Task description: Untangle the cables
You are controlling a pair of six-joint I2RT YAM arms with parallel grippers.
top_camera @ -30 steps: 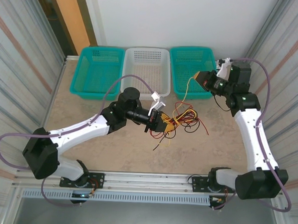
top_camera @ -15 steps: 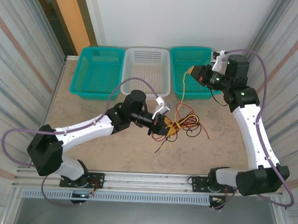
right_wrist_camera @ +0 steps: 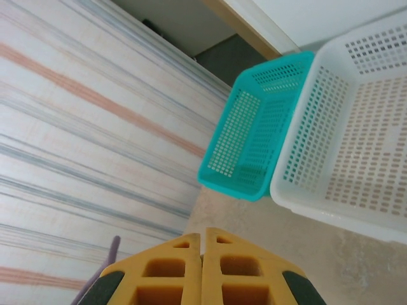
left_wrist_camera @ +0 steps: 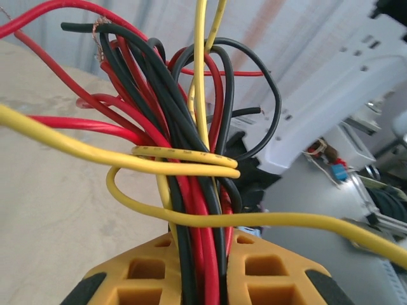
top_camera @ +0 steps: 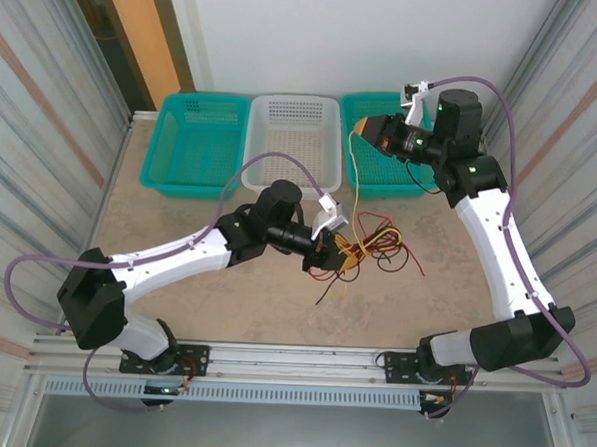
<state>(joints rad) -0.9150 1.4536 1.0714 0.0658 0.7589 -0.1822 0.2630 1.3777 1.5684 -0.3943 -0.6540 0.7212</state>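
The cables [top_camera: 376,242] hang as a red, black and yellow tangle over the table's middle. My left gripper [top_camera: 334,249] is shut on the tangle's left side. In the left wrist view, red and black strands [left_wrist_camera: 205,210] run between the orange fingers [left_wrist_camera: 267,267] of my left gripper [left_wrist_camera: 200,240], with yellow loops across them. One yellow cable [top_camera: 354,181] rises taut from the tangle to my right gripper [top_camera: 363,127], which is shut on its end above the gap between the white and right teal baskets. In the right wrist view my right gripper [right_wrist_camera: 201,236] has its jaws pressed together.
Three baskets stand along the back: a teal basket [top_camera: 195,143] on the left, a white basket [top_camera: 293,133] in the middle, and a second teal basket [top_camera: 406,169] on the right. Corrugated walls [top_camera: 42,150] close in both sides. Lavender hoses [top_camera: 272,160] arc over the arms.
My right gripper has moved left and toward the back with the yellow cable, drawing it straighter out of the tangle. My left gripper has shifted slightly right with the bundle.
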